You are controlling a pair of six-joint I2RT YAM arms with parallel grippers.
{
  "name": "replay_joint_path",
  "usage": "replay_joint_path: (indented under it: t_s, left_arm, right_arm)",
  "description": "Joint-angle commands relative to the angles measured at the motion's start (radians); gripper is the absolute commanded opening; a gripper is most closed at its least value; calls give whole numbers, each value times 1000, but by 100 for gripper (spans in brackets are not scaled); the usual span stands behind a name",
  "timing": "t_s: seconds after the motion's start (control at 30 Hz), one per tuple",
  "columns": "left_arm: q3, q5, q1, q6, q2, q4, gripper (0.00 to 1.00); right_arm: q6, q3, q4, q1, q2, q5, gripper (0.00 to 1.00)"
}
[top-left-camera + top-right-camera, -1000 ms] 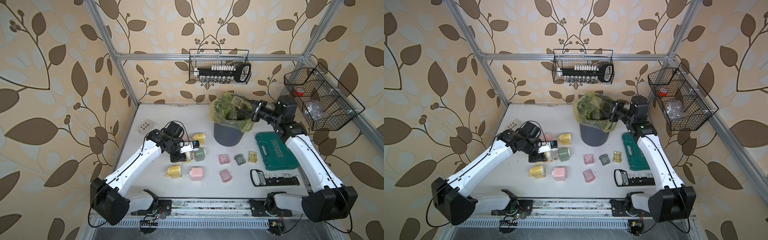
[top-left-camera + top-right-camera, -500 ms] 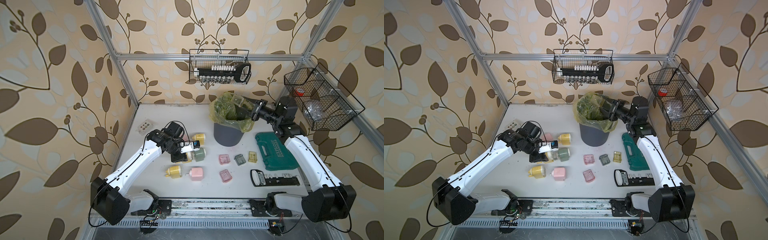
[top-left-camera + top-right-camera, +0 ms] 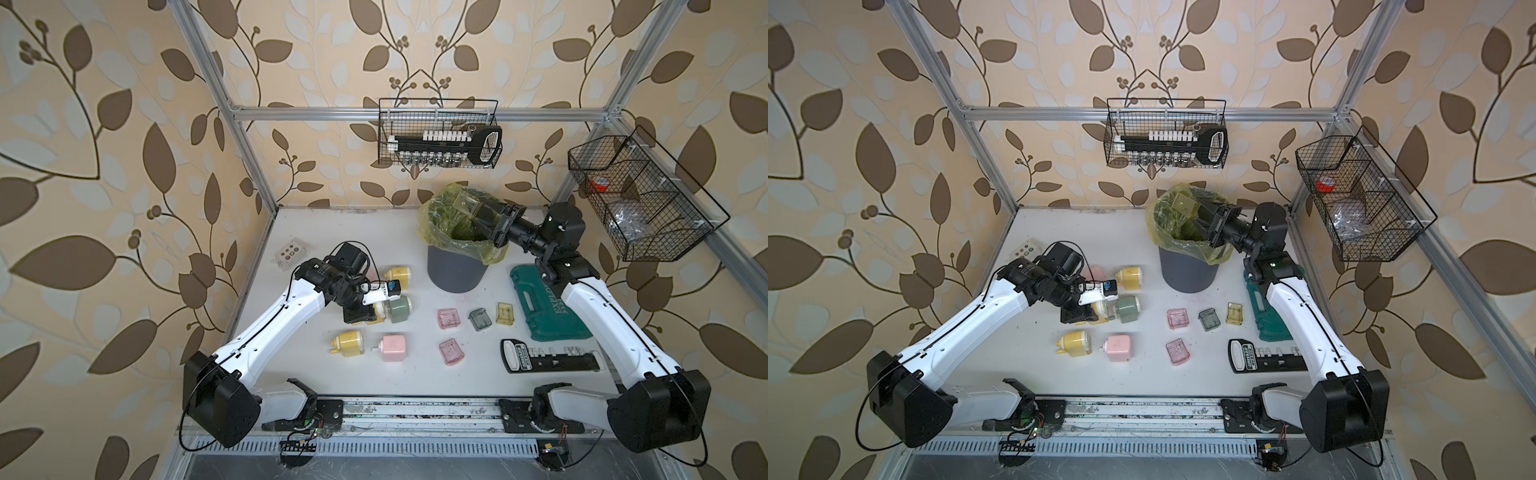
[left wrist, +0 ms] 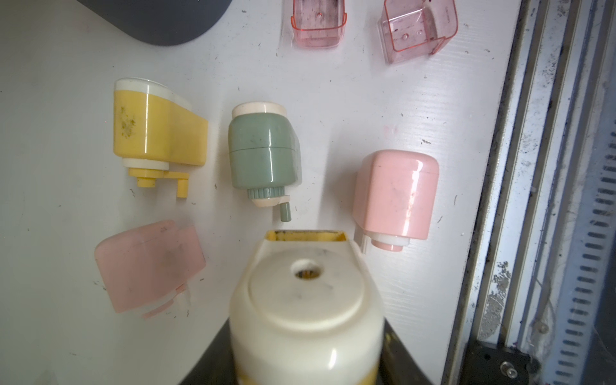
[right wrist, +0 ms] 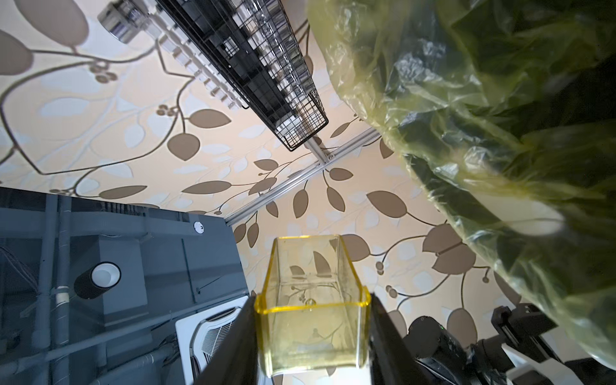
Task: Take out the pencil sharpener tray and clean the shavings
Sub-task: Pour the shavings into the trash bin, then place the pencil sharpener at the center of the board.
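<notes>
Jaws of the right gripper (image 3: 478, 210) clamp the clear yellow tray (image 5: 311, 300) by its side walls and hold it above the far-right bin (image 3: 455, 270), over the mouth of its yellow-green bag (image 3: 432, 218). Left of centre, the left gripper (image 3: 360, 315) is closed around a cream-and-yellow sharpener (image 4: 306, 316), on the table (image 3: 316, 232) or just above it; which cannot be told. A green sharpener (image 4: 263, 150) lies just beside it. Four loose trays (image 3: 449, 319) lie right of centre.

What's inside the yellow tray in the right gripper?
Yellow tray looks empty: wallpaper shows through its clear walls, with only a faint haze. Parts behind the fingers are hidden.
</notes>
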Motion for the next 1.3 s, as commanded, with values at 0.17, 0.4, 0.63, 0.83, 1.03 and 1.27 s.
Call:
replay_joint_path:
  t_s: [0.17,0.4,0.63,0.83,1.03,1.27]
  left_arm:
    - [3,-4,13,10,0,12,0]
    - [-1,-20,37,24,-9,8,0]
    - [-28,-82,73,40,35,49,0]
    - [-119,-144,85,48,82,138,0]
    - [-148,-185,93,46,120,181,2]
    - [-142,-196,94,44,189,199,21]
  right_arm:
    - [-245,6,22,-70,4,-97,0]
    - [-1220,-83,-241,-70,-231,87,0]
    - [-1730,-397,-235,102,-529,474,0]
    - [-1796,-612,-254,331,-690,808,0]
    - [-1841,-760,-216,706,-705,1245,0]
    - [-1754,-899,-154,971,-647,1610,0]
